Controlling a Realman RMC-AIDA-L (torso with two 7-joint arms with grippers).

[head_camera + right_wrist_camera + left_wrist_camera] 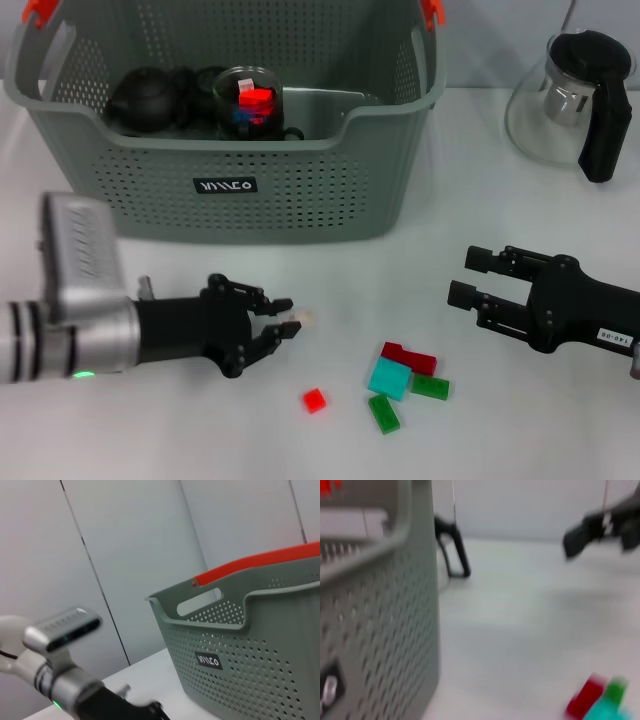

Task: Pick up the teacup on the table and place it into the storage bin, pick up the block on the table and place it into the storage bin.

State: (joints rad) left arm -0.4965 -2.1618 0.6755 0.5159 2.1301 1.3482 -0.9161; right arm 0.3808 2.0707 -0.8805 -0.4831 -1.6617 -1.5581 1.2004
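Clearly, the bin point(290, 215) dominates, with a glass teacup point(250, 103) already inside it holding a red piece. In front of the bin, the left gripper point(272, 330) is held low over the table, fingers nearly closed, presumably on a small pale piece, with the small red block point(314, 400) just in front of it. The right gripper point(470, 277), open and empty, is parked near the block cluster point(405, 380).

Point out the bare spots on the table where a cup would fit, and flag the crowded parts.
Bare table lies between the storage bin and the glass teapot, and between the bin front and the blocks. It is crowded low in the middle: the small red block and the cluster around the cyan block sit between the left claw and right claw.
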